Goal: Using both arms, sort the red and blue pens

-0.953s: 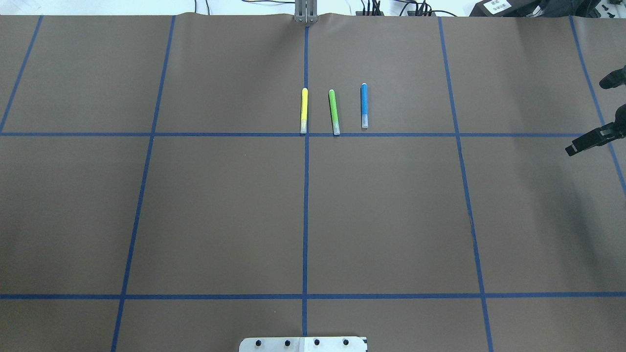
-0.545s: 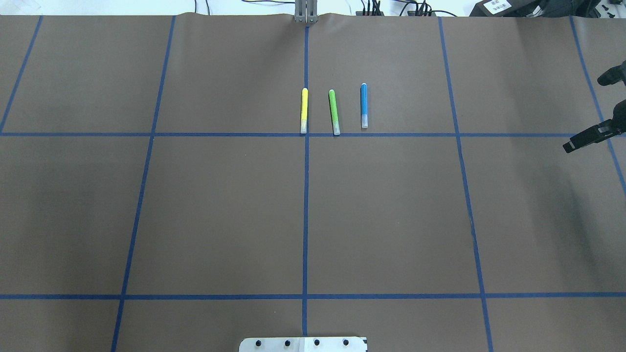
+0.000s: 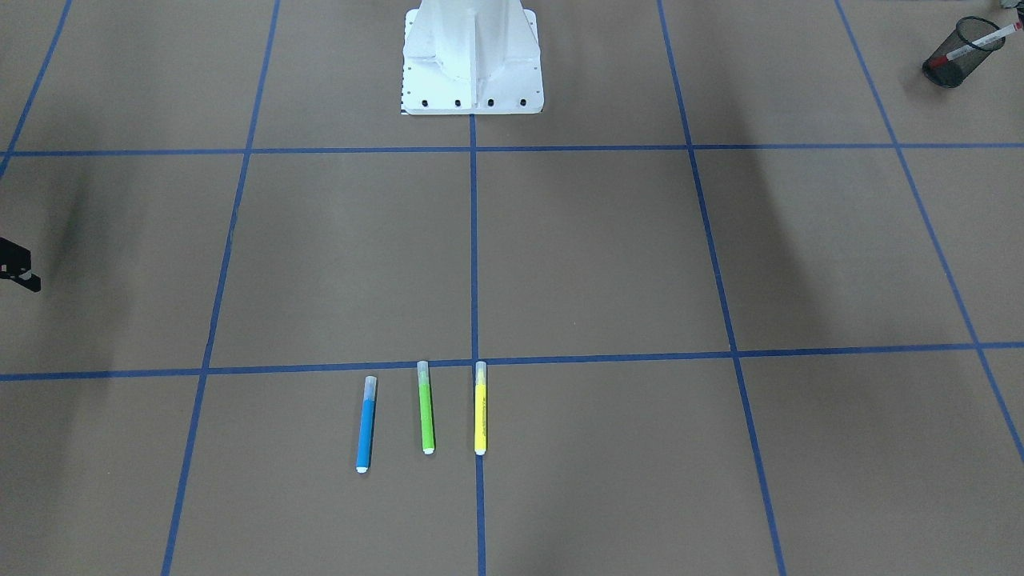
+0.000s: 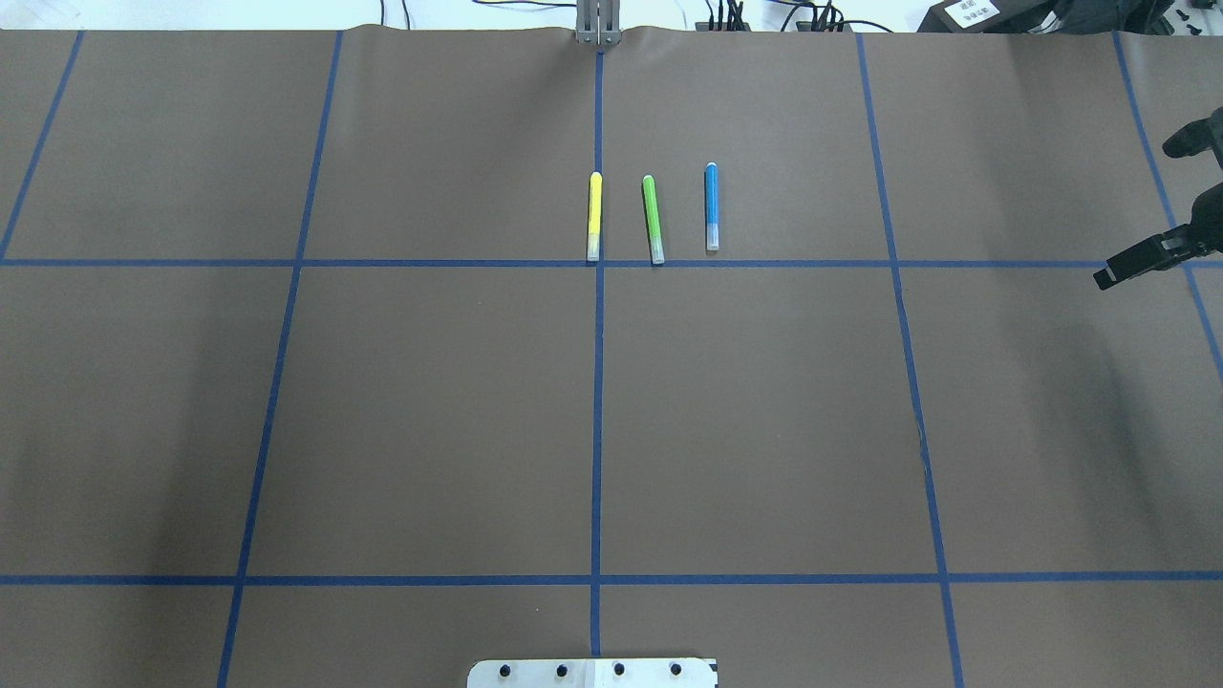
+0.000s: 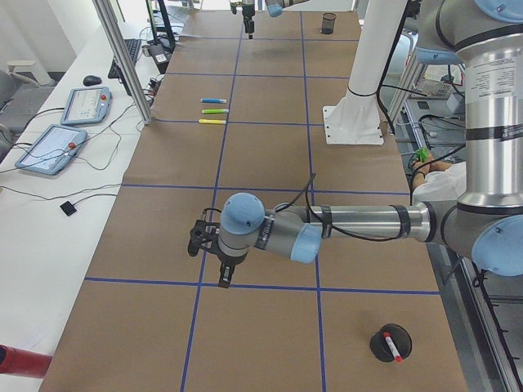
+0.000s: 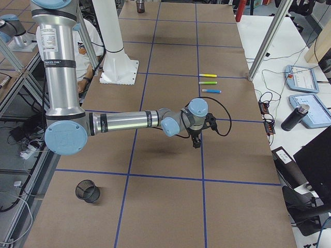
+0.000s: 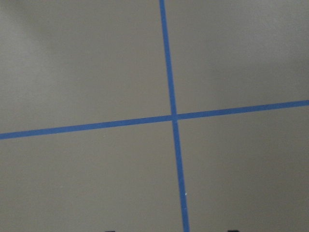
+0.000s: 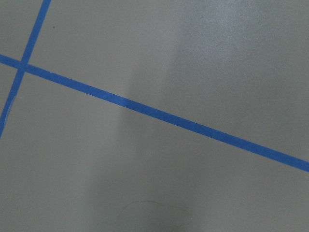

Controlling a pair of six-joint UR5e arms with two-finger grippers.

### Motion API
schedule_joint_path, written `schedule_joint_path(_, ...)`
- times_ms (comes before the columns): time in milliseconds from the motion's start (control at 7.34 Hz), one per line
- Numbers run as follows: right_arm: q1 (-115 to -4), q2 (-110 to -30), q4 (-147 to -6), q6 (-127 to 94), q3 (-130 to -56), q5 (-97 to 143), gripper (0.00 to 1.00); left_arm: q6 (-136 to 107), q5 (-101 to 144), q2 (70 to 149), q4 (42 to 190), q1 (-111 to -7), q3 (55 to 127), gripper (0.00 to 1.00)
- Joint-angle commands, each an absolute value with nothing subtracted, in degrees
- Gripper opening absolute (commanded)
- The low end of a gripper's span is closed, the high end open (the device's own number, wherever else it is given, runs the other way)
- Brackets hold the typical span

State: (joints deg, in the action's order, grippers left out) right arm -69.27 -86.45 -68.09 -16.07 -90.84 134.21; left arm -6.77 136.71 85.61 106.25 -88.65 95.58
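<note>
The blue pen [image 4: 712, 206] [image 3: 366, 424] lies flat on the brown mat, rightmost of three pens in the overhead view. The red pen [image 3: 972, 40] [image 5: 392, 343] stands in a black mesh cup [image 3: 946, 66] on my left side. My right gripper [image 4: 1104, 279] [image 6: 195, 145] hangs over the mat at the far right edge, well away from the blue pen; it is open. My left gripper [image 5: 225, 280] points down over a tape crossing, apart from the cup. Two dark fingertips [image 7: 234, 231] sit wide apart at the left wrist view's bottom edge, nothing between them.
A green pen [image 4: 653, 218] and a yellow pen [image 4: 594, 216] lie parallel beside the blue one. An empty black mesh cup [image 6: 88, 191] stands on my right side. The white pedestal [image 3: 472, 56] sits at the near edge. Blue tape lines grid the mat.
The right gripper has crept inward and towards the far side of the table. The pens have not moved.
</note>
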Motion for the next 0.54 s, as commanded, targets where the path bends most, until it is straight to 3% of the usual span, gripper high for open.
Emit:
schedule_joint_path(0, -67.2, -82.8, -68.0, -26.0, -90.6, 132.3, 1.00, -8.7, 138.1, 94.0, 97.2, -84.0, 95.4, 0.83)
schedule_joint_path(409, -58.6, -69.1, -68.5, -43.5, -86.8, 126.7, 1.00, -8.7, 139.7, 97.4, 94.2, -81.5, 94.7, 0.88)
